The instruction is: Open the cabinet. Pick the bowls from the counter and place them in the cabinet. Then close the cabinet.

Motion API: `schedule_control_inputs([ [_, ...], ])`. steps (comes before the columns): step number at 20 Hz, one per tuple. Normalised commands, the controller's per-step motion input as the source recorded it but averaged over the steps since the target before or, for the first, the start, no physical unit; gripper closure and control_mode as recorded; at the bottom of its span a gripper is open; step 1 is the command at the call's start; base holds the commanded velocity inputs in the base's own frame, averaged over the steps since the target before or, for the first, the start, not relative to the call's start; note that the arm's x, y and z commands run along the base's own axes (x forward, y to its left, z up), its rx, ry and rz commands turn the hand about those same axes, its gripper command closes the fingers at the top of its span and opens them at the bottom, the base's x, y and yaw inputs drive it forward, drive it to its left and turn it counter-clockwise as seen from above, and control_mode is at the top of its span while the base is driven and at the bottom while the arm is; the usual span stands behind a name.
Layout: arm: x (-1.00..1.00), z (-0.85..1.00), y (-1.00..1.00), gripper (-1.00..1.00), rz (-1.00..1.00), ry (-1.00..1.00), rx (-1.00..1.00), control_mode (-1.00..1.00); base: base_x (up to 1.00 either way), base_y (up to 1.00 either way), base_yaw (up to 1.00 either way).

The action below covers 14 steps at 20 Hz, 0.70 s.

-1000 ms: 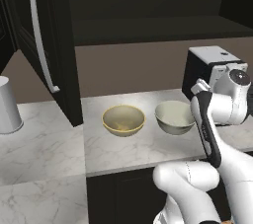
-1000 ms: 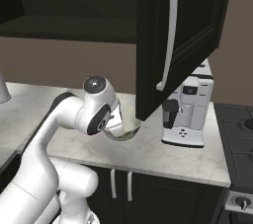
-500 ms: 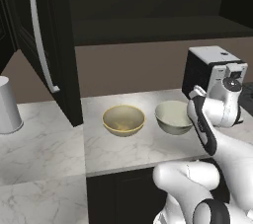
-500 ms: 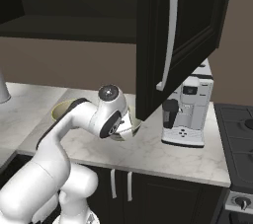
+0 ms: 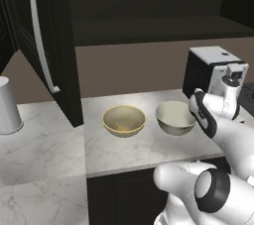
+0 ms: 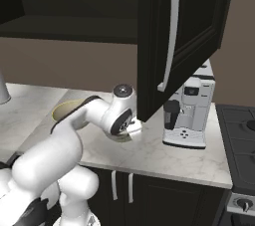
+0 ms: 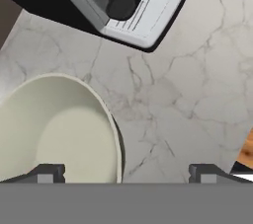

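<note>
A brown wall (image 5: 129,68) runs behind the kitchen. A coffee machine (image 6: 188,112) stands by a stove (image 6: 238,150); dark base cupboards (image 6: 149,192) sit below. A grey cup (image 5: 7,106) stands far left.

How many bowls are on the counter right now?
2. The tan-yellow bowl sits mid-counter; the off-white bowl is beside it toward the coffee machine, under the hand.

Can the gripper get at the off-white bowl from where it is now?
Probably yes. The open gripper hangs right above the off-white bowl, one fingertip over its inside and the other over bare counter, so the rim lies between them. The coffee machine stands close by but apart.
</note>
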Motion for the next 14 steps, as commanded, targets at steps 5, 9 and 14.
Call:
schedule_control_inputs([
  [5,0.22,-0.38,-0.03,-1.00,0.00,0.03,0.00,-1.00,0.00,0.00,0.00],
  [9,0.15,-0.38,-0.02,-1.00,0.00,0.00,0.00,-1.00,0.00,0.00,0.00],
  [14,0.21,-0.31,0.00,-1.00,0.00,-0.04,0.00,-1.00,0.00,0.00,0.00],
])
